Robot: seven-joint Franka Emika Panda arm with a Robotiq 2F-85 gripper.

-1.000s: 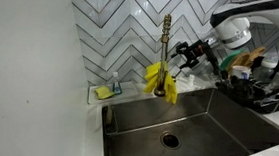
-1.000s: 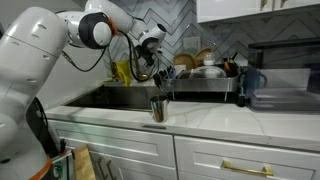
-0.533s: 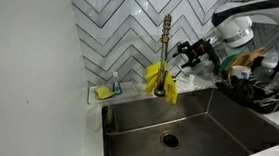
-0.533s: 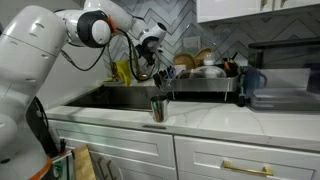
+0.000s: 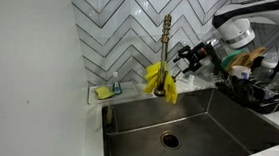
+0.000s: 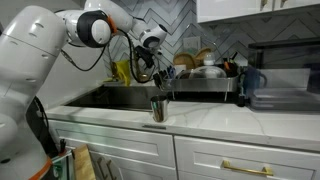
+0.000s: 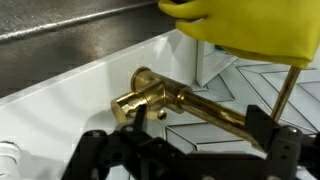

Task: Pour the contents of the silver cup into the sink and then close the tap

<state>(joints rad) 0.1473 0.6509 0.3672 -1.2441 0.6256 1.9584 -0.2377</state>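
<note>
The tall brass tap (image 5: 165,45) stands behind the steel sink (image 5: 216,119), with yellow gloves (image 5: 161,80) draped over it. My gripper (image 5: 189,58) is open and empty, hovering level with the tap's stem, just beside it. In the wrist view the tap's brass lever (image 7: 190,103) lies between my open fingers (image 7: 180,135), untouched. The silver cup (image 6: 158,108) stands upright on the counter's front edge, in front of the sink (image 6: 110,97), away from the gripper (image 6: 148,66). The cup's contents are hidden.
A loaded dish rack (image 5: 264,90) sits beside the sink, also seen in an exterior view (image 6: 205,75). A small tray with a yellow sponge (image 5: 106,90) is at the basin's back corner. The drain (image 5: 170,141) is in the sink's bottom. A dark appliance (image 6: 258,88) stands on the counter.
The gripper has shifted slightly sideways, away from the tap's stem. The cup has not moved.
</note>
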